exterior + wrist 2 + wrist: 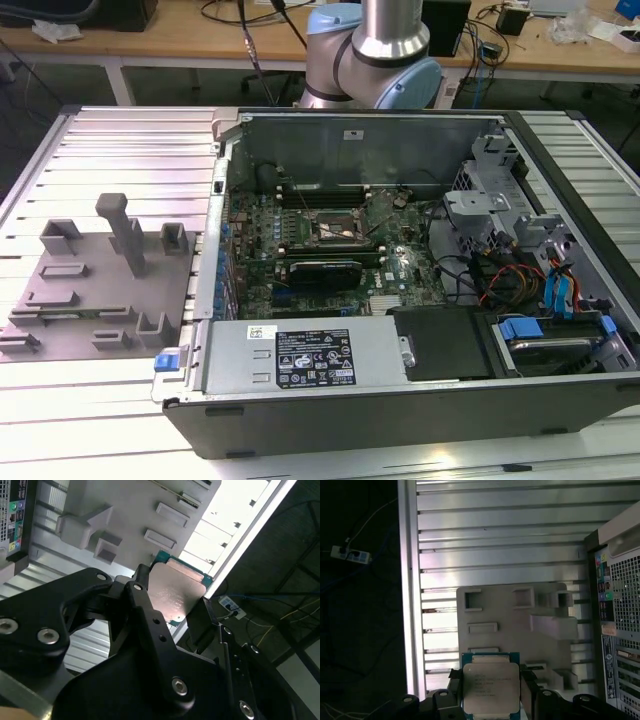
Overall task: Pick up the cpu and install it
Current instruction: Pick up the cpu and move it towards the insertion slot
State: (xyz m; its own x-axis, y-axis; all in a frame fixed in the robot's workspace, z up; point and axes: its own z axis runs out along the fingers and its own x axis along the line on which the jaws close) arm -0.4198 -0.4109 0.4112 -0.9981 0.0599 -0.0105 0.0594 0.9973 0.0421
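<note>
Ribbed metal tabletop: grey fixture plate at exterior view's left, open computer case beside it. Hand clamps cpu by opposite edges, in front of fixture plate in both wrist views.

An open computer case lies on the ribbed surface. A grey fixture sits at its nine o'clock, the robot arm at twelve.

I count one cpu, one pincer, one arm, one open computer case, and one grey fixture plate at the case's nine o'clock in the exterior view.
</note>
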